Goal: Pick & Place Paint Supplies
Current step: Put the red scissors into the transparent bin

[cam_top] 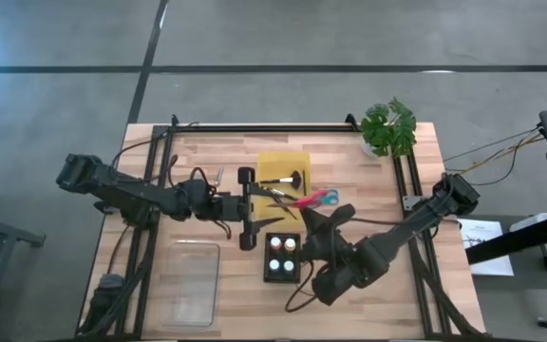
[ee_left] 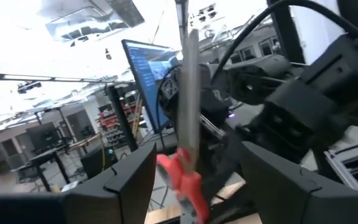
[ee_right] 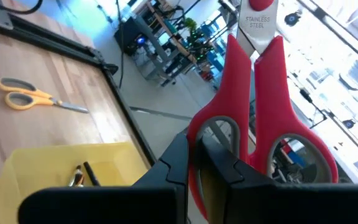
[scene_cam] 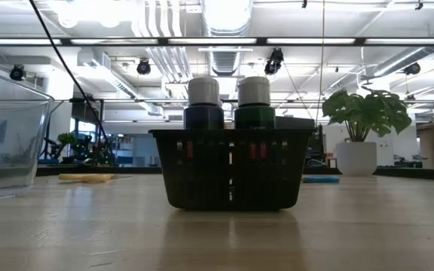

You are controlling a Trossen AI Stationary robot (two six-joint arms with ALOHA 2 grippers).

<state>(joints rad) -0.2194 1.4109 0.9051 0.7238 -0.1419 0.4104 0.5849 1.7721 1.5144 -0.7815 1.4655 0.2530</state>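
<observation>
The right gripper [cam_top: 313,217], mid-frame in the high view, is clamped on the red scissors [ee_right: 253,118]. The left gripper [cam_top: 246,201], fingers apart, flanks their blade. Pass them over steadily, well above the black basket [cam_top: 281,257] of paint bottles [cam_top: 275,244] below centre.

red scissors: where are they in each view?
High view: red scissors at table centre, right of the yellow tray, between the two grippers.
Low view: not in it; the black basket fills the middle.
Left wrist view: blade upright at centre, red handle below, between the left arm's fingers.
Right wrist view: red handles fill the right half, right gripper shut on one loop.
Shared landmark: the yellow tray.
</observation>
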